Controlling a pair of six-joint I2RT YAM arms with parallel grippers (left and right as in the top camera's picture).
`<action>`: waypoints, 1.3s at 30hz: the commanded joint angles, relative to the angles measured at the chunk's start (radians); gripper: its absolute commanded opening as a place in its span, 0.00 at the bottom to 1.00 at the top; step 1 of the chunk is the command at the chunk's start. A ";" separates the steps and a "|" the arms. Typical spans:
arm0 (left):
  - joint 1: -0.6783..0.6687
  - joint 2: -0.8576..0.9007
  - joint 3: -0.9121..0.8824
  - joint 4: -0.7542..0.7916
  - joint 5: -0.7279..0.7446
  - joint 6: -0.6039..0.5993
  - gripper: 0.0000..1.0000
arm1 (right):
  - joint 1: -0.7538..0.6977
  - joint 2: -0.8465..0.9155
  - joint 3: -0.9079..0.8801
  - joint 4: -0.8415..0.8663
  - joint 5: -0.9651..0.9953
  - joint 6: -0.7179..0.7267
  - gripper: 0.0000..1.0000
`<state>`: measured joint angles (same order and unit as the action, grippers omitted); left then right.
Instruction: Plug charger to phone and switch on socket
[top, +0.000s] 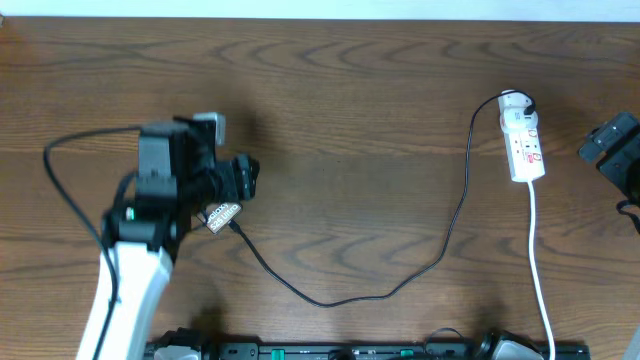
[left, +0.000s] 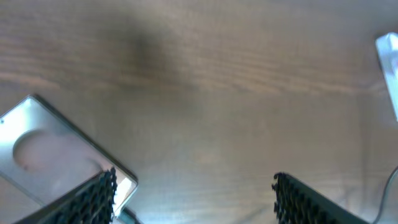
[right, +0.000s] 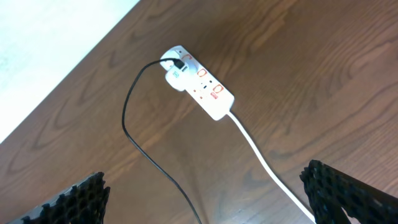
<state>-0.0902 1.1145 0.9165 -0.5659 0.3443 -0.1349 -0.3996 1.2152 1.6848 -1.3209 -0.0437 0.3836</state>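
The phone (top: 223, 214) lies at the left, mostly hidden under my left arm, with only a bronze corner with white text showing. In the left wrist view the phone (left: 50, 149) looks pale and blurred, beside the left finger. The charger (top: 400, 285) runs from the socket (top: 522, 140) to the phone's edge, where its tip (left: 127, 216) touches. I cannot tell if it is inserted. My left gripper (left: 194, 196) is open and empty, raised well above the table near the phone. My right gripper (right: 205, 193) is open and empty, raised well short of the socket (right: 200, 82).
The socket's white cord (top: 537, 260) runs down to the table's front edge, also seen in the right wrist view (right: 261, 155). The charger cable (right: 134, 140) loops across the wooden table (top: 350, 110). My right arm (top: 615, 150) sits at the right edge.
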 joint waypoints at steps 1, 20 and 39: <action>-0.007 -0.193 -0.224 0.202 -0.066 0.011 0.79 | 0.003 -0.005 0.000 -0.001 0.015 0.012 0.99; 0.031 -0.989 -0.912 0.690 -0.069 0.266 0.79 | 0.003 -0.005 0.000 -0.001 0.015 0.012 0.99; 0.124 -1.111 -0.912 0.492 -0.345 0.044 0.79 | 0.003 -0.005 0.000 -0.001 0.015 0.012 0.99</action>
<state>0.0303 0.0147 0.0231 -0.0364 0.0803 -0.0395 -0.3988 1.2163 1.6836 -1.3205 -0.0330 0.3843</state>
